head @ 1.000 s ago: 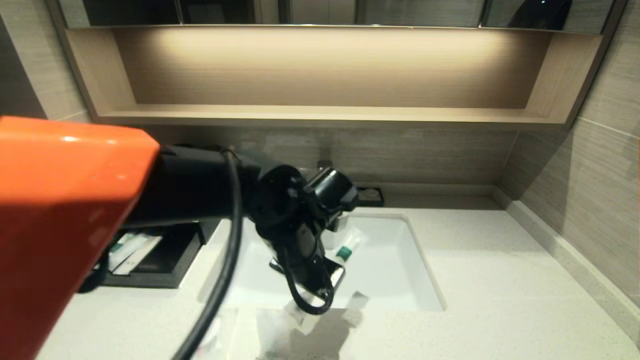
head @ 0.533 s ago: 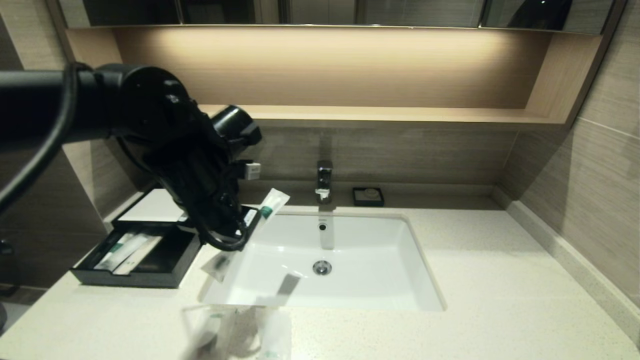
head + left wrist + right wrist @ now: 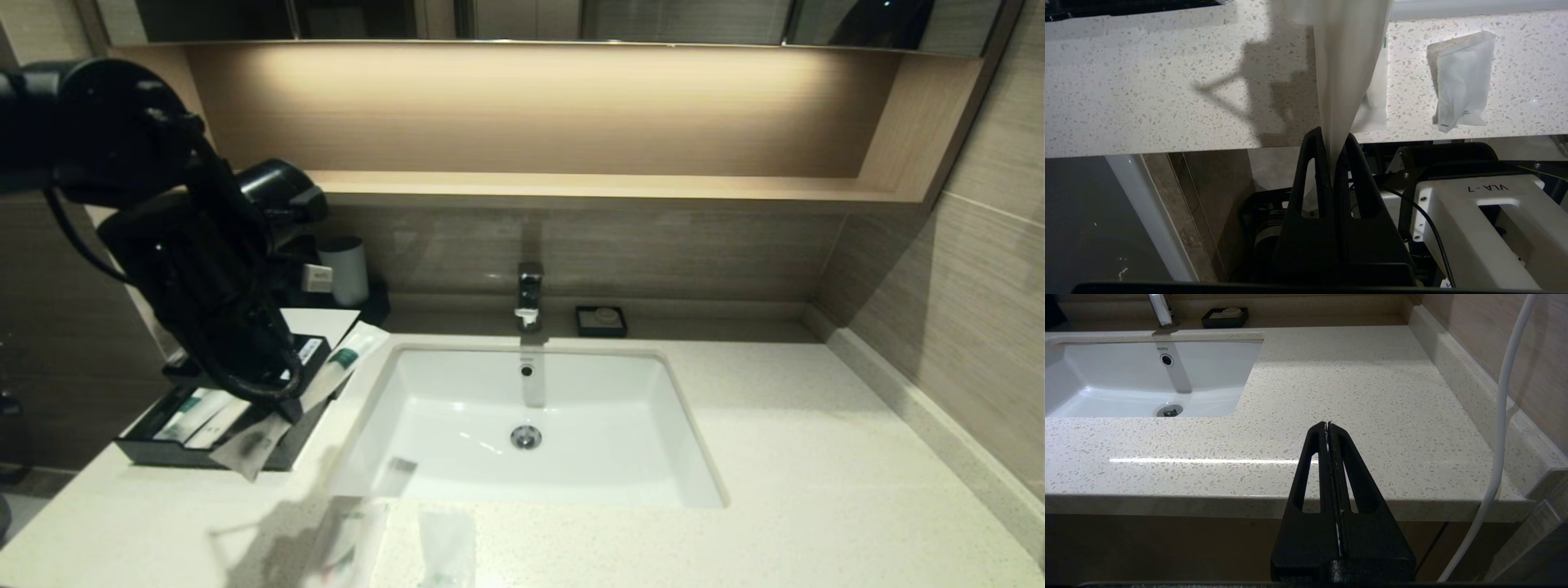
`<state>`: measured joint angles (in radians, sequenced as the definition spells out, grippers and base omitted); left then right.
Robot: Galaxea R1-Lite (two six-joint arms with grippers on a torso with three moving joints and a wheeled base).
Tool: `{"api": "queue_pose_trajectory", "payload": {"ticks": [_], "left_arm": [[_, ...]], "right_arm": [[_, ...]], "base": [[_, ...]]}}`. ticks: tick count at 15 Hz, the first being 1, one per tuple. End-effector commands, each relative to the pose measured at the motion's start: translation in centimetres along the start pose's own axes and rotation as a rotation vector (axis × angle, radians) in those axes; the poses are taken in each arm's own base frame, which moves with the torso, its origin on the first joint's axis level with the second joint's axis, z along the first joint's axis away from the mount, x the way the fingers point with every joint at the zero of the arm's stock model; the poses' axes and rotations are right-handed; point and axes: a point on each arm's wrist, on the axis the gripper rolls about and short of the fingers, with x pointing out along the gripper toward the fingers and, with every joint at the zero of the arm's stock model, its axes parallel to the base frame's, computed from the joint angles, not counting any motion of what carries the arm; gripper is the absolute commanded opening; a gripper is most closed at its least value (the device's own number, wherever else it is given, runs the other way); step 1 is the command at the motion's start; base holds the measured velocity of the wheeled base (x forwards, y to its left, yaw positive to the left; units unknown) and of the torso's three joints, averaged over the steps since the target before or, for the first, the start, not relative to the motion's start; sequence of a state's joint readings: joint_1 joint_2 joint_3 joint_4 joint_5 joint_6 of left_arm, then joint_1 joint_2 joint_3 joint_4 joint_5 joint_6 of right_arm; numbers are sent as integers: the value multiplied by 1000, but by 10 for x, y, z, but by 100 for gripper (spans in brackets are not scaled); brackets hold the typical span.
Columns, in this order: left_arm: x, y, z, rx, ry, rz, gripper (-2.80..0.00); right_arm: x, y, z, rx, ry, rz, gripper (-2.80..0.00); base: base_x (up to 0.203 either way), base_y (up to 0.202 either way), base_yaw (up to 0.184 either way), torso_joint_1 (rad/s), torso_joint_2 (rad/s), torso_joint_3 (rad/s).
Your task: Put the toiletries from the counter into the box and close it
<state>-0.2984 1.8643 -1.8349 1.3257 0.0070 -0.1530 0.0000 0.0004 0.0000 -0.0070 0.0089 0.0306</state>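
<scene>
Toiletries first, and from the left: our left gripper (image 3: 282,392) hangs over the open drawer of the box (image 3: 155,447) at the counter's (image 3: 816,490) far left, fingers (image 3: 1316,163) pinched tight on the long stick pack (image 3: 331,376). The pack slants across the drawer's corner, green band up toward the sink (image 3: 653,425), its lower end in front of the drawer's front edge. In the left wrist view that same stick pack (image 3: 1345,69) rises straight out of our closed jaws. Inside the drawer we can make out pale wrapped items (image 3: 200,411) lying flat. Behind the box stands a grey cup (image 3: 347,269). Moving right along the counter's near edge, two sachets (image 3: 445,543) lie flat in front of the basin, close together; the wrist camera shows one sachet (image 3: 1459,81) just beside the other, which our pack half hides. Further right, the tap (image 3: 529,294), then the soap dish (image 3: 601,320) against the wall. Our right gripper (image 3: 1329,426) sits clenched on nothing, at the counter's front edge, right of the basin.
</scene>
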Motion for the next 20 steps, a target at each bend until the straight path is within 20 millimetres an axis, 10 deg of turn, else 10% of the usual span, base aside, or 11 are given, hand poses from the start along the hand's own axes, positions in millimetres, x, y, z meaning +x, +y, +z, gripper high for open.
{"api": "queue_pose_trajectory", "payload": {"ticks": [1, 10, 20], "left_arm": [[-5, 21, -7, -65, 8, 17, -280], [-12, 110, -30, -244, 63, 80, -280], [-14, 130, -46, -306, 206, 62, -280]], "right_arm": [[0, 0, 0, 0, 2, 0, -280], [0, 0, 0, 0, 0, 0, -280], [0, 0, 0, 0, 0, 0, -280]], "base": [[0, 0, 0, 0, 0, 0], [0, 0, 0, 0, 0, 0], [0, 0, 0, 0, 0, 0]]}}
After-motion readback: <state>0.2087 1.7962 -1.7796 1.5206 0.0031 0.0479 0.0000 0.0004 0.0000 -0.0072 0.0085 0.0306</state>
